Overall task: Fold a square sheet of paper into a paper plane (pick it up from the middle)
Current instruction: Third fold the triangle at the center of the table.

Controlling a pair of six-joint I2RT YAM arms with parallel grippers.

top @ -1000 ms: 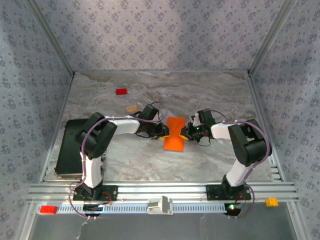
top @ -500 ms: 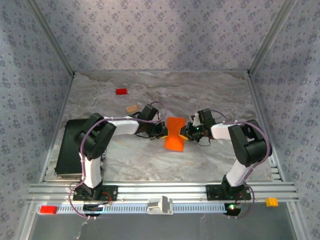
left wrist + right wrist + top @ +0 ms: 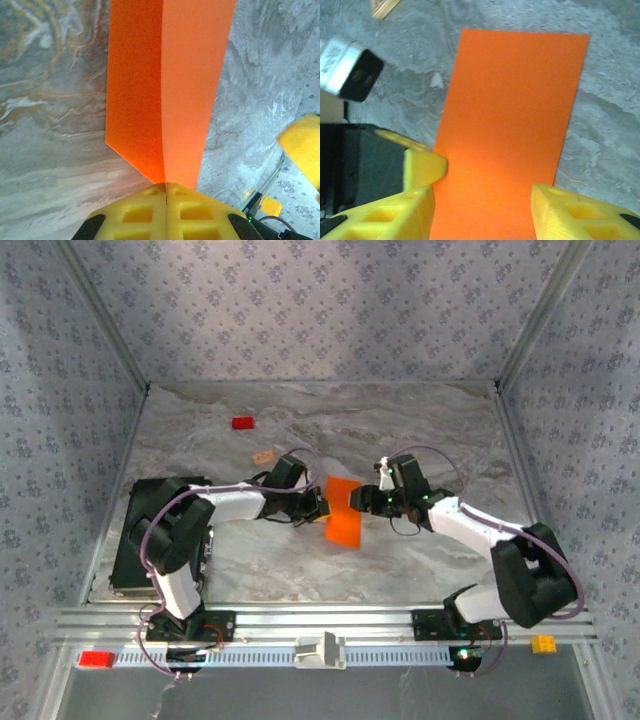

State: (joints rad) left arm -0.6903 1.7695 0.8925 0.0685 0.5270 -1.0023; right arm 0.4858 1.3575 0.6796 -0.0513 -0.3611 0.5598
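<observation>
An orange paper (image 3: 344,512) lies at the middle of a marbled table (image 3: 420,430), between two robot arms. From above it is a long, bright rectangle. The left wrist view shows it folded in two along a sharp centre crease, the flaps spreading slightly like an open book (its far end runs off the top of that view).

On its left, the left gripper (image 3: 166,189) is pinched tight on the crease at the paper's near end, yellow fingers pressed together. On its right, the right gripper (image 3: 481,194) stands partly open, with a yellow finger on either side of the paper.

It is hard to tell whether those fingers touch the paper's edges, or whether the paper rests on the table or hangs just above it. In the right wrist view the paper's near end is cut off at the bottom, and a tan block (image 3: 382,6) is clipped by the top left corner.
</observation>
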